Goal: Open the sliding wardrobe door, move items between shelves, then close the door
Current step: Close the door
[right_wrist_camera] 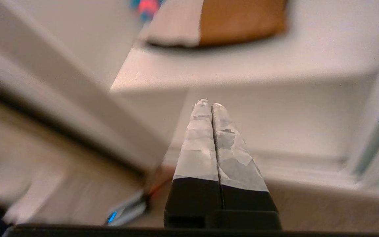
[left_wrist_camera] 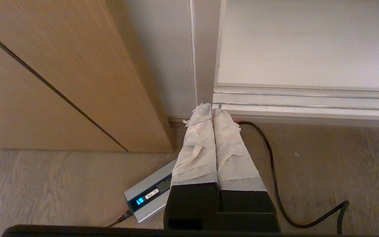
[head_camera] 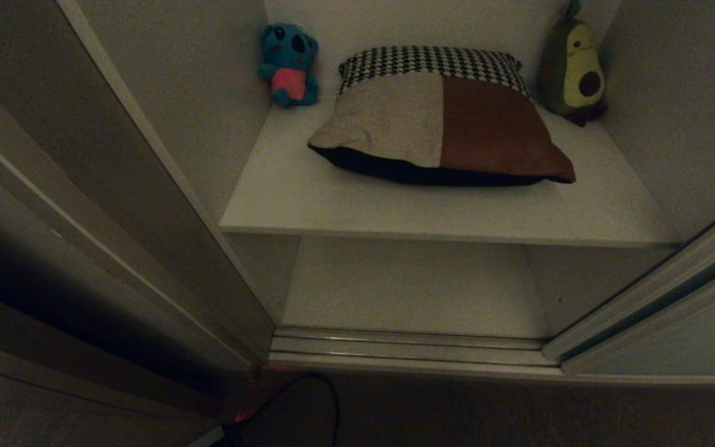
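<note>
Since the wardrobe stood open, the scene read as follows, largest thing first.

Sliding wardrobe door [head_camera: 674,310]: pushed aside to the right, its edge framing the opening.

Shelves: upper shelf [head_camera: 432,205] carried everything; lower shelf [head_camera: 413,285] sat beneath it, just behind the floor track [head_camera: 407,347].

Cushion [head_camera: 444,118]: lay flat mid-shelf, houndstooth band toward the back wall.

Avocado plush [head_camera: 574,68]: upright in the back right corner, just beside the cushion.

Koala plush [head_camera: 290,62]: upright in the back left corner, apart from the cushion.

Right gripper [right_wrist_camera: 209,107]: clenched on nothing, aimed into the opening below the upper shelf; the blur suggests motion, though I cannot be sure.

Left gripper [left_wrist_camera: 211,110]: clenched, empty, low near the floor by a cable [left_wrist_camera: 271,158] and a power brick [left_wrist_camera: 149,197].

Risk: with the fingers pressed together, a reach for the cushion would probably shove it back into the plushes; a low approach could strike the shelf edge.
</note>
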### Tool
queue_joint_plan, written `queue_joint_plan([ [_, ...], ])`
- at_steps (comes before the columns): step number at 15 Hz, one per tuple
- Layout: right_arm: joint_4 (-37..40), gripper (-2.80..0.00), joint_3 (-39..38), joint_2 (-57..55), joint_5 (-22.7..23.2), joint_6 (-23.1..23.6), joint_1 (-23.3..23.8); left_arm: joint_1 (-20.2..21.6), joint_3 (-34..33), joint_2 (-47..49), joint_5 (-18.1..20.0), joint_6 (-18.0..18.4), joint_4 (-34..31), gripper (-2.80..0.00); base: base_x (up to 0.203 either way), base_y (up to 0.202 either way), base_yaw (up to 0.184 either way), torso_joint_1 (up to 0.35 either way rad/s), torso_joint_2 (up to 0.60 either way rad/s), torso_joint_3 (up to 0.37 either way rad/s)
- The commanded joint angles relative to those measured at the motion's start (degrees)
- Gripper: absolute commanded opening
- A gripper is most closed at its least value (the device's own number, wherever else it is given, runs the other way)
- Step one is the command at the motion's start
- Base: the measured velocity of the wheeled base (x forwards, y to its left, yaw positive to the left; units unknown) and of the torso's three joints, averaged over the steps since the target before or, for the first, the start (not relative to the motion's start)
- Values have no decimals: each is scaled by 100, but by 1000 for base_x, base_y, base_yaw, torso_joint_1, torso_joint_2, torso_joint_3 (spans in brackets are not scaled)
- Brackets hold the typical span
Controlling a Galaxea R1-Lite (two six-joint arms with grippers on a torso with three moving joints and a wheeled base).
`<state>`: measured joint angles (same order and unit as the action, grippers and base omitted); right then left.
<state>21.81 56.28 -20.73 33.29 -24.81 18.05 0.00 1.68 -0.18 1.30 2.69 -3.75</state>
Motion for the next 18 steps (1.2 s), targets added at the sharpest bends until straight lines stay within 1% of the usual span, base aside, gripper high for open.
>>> queue_joint_plan([
  [1,40,-280,704,-410,8,2,268,0,-1,27,1,3,-2,-280,0,0,0,0,0,0],
  [3,-146,-280,1355,-540,-81,139,406,0,1,20,1,3,-2,-280,0,0,0,0,0,0],
  [5,-567,-280,1572,-647,-335,244,758,0,8,27,1,3,-2,-280,0,0,0,0,0,0],
  [7,-980,-280,1574,-717,-494,270,1265,0,-1,27,1,3,-4,-280,0,0,0,0,0,0],
  [8,-1286,-280,1515,-724,-539,275,1438,0,-1,27,1,3,-2,-280,0,0,0,0,0,0],
  [10,-1950,-280,1273,-639,-559,291,1640,0,-1,18,1,3,-3,-280,0,0,0,0,0,0],
  [12,-2264,-280,1193,-632,-643,271,2002,0,7,27,1,3,-2,-280,0,0,0,0,0,0],
  [14,-2384,-280,1173,-754,-1089,270,2549,0,8,21,1,3,-2,-280,0,0,0,0,0,0],
  [16,-2403,-280,1449,-998,-1281,277,3004,0,-1,27,1,3,-2,-280,0,0,0,0,0,0],
  [17,-2417,-280,1608,-1049,-1317,287,3079,0,-1,27,1,3,-2,-280,0,0,0,0,0,0],
  [18,-2382,-280,1665,-1030,-1330,359,3030,0,-1,23,1,3,-2,-280,0,0,0,0,0,0],
])
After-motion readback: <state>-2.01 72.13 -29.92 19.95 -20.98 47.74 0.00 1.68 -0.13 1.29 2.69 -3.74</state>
